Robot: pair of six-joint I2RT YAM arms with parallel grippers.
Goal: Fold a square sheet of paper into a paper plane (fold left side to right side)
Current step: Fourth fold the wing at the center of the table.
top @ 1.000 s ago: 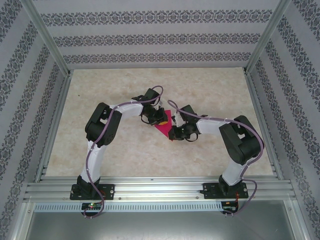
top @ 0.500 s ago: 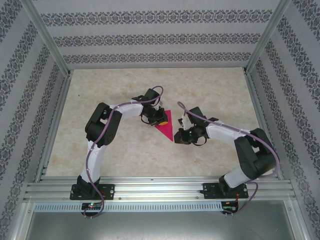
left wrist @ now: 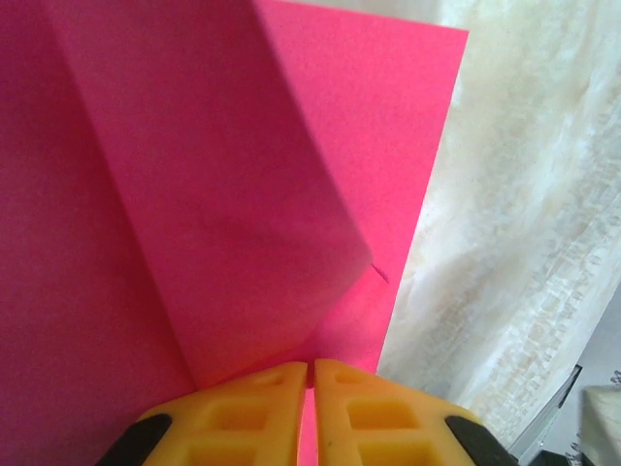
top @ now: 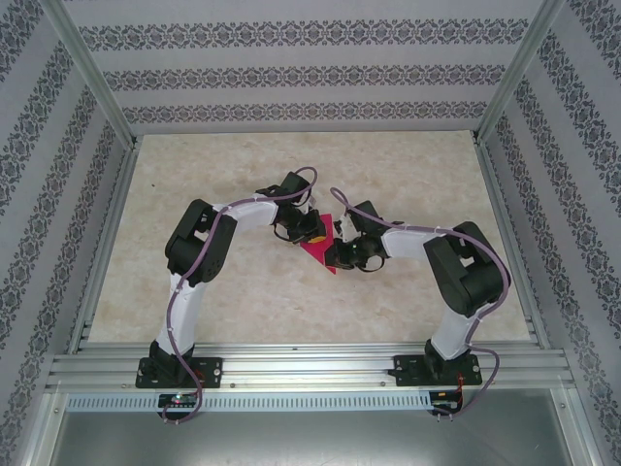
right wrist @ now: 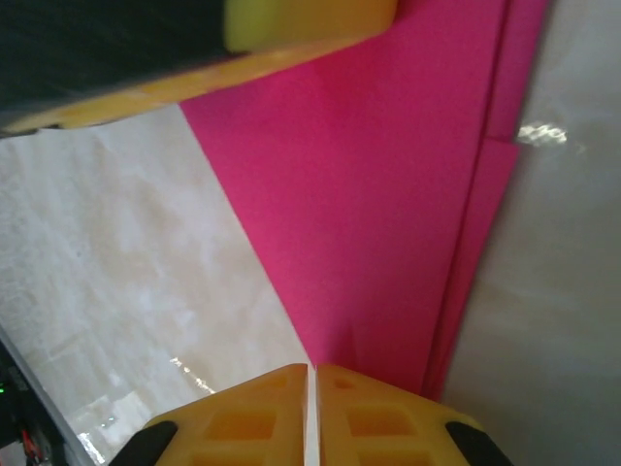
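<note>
The sheet of paper (top: 317, 254) lies mid-table as a magenta-pink paper plane, folded narrow and pointed, with its tip toward the arms. My left gripper (top: 312, 236) is shut, its yellow tips down on the upper left part of the paper. In the left wrist view the shut left gripper (left wrist: 312, 374) rests on layered pink flaps (left wrist: 243, 194). My right gripper (top: 336, 256) is at the near tip. In the right wrist view the shut right gripper (right wrist: 312, 374) meets the pointed end of the paper (right wrist: 388, 194). A left fingertip (right wrist: 291, 24) shows at that view's top.
The paper lies on a beige marbled table (top: 408, 175) enclosed by patterned walls and aluminium posts. An aluminium rail (top: 310, 369) runs along the near edge with both arm bases on it. Bare table surrounds the paper on all sides.
The right arm swung out to the right, away from the paper, and has come back to the paper's near tip. The left arm and the paper stayed put.
</note>
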